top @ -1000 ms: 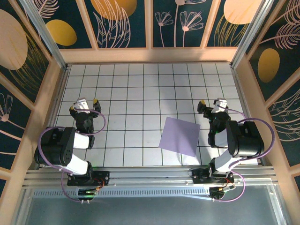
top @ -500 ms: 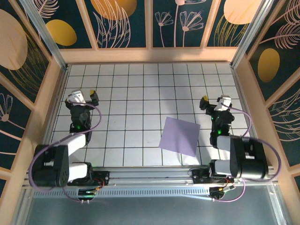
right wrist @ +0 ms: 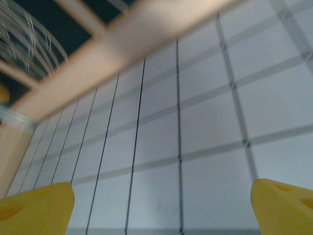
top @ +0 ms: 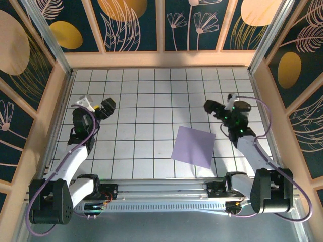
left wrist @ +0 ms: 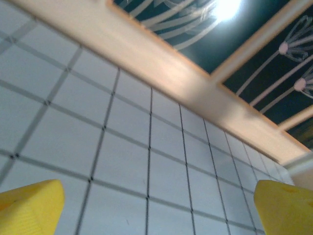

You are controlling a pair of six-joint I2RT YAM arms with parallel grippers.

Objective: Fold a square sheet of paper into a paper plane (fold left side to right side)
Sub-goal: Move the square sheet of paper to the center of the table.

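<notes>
Both arms stretched forward; left gripper (top: 97, 106) and right gripper (top: 220, 104) gaped wide, square sheet of paper (top: 193, 146) lay flat.

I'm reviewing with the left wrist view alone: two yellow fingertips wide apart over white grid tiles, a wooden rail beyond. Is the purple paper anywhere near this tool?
Observer: No. The square sheet of paper lies well off to the right of the left tool, on the right arm's side.
Operator: Has it been folded?
Observer: No fold shows. It lies flat on the tiles as a full square, turned slightly against the grid.
Operator: Where is the other tool?
Observer: The right tool is beyond the sheet's far right corner, apart from it, open with nothing between its fingertips.
</notes>
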